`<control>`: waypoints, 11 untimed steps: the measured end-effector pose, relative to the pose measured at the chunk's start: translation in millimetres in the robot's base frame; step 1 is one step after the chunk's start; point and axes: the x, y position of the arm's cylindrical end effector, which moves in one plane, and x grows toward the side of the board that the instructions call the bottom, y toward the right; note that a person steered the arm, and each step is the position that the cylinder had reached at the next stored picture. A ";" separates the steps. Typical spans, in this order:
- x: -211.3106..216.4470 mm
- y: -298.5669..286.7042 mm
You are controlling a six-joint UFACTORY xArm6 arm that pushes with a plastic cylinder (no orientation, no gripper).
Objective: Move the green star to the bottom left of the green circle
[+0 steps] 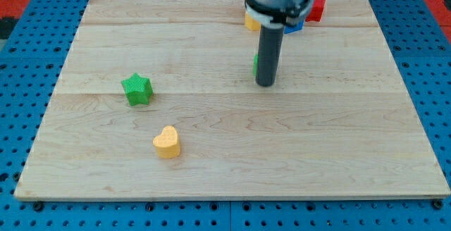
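The green star lies on the wooden board at the view's left of middle. The green circle is almost wholly hidden behind the rod; only a thin green sliver shows at the rod's left edge. My tip rests on the board just in front of the green circle, far to the right of the green star.
A yellow heart lies below and right of the green star. At the view's top, behind the arm, a red block, a blue block and a yellow block are partly hidden; their shapes cannot be made out.
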 end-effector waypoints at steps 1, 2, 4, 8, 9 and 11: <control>-60.0 6.0; -18.5 -8.7; 77.8 -112.9; 2.0 -57.4; -5.2 20.9; 4.8 -38.1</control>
